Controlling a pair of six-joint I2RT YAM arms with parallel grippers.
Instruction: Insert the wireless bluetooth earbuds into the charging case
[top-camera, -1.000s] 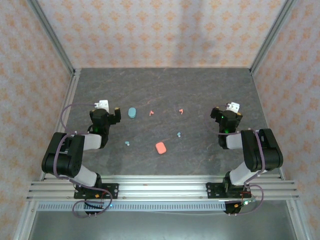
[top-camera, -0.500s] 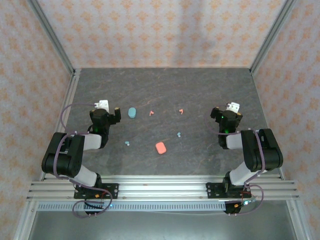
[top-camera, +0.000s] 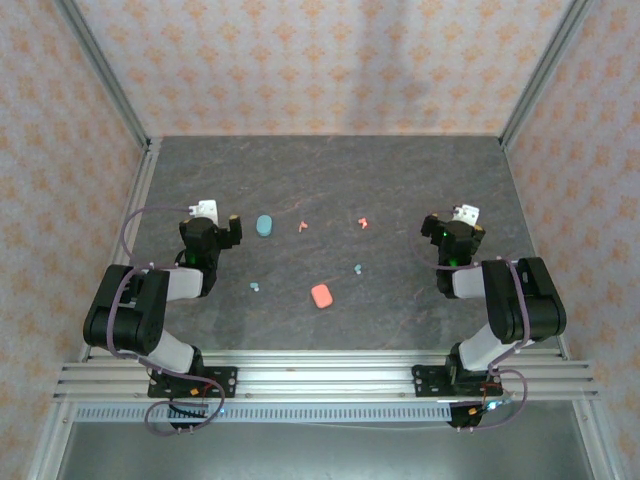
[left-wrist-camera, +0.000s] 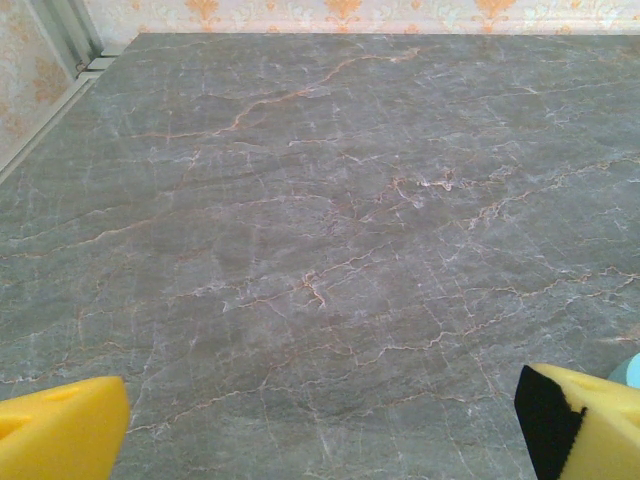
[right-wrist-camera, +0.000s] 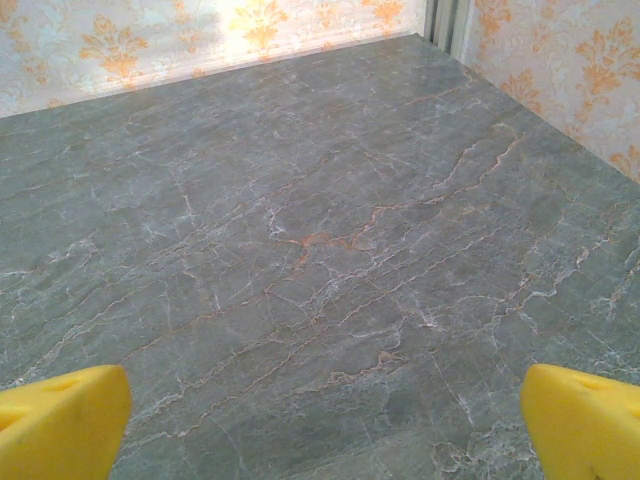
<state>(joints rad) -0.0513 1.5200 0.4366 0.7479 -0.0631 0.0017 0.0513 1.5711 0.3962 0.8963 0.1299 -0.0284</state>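
While the left end effector (left-wrist-camera: 320, 430) and right end effector (right-wrist-camera: 320, 425) are gaping empty, the light, slippery earbuds (top-camera: 302, 226) are likely needing stem pinches.

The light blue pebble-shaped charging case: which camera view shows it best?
The top external view: the light blue pebble-shaped charging case lies there whole and unobstructed, with its outline and position easy to read. The left wrist view catches a pale blue sliver at its right edge, behind a yellow fingertip, probably the case's rim.
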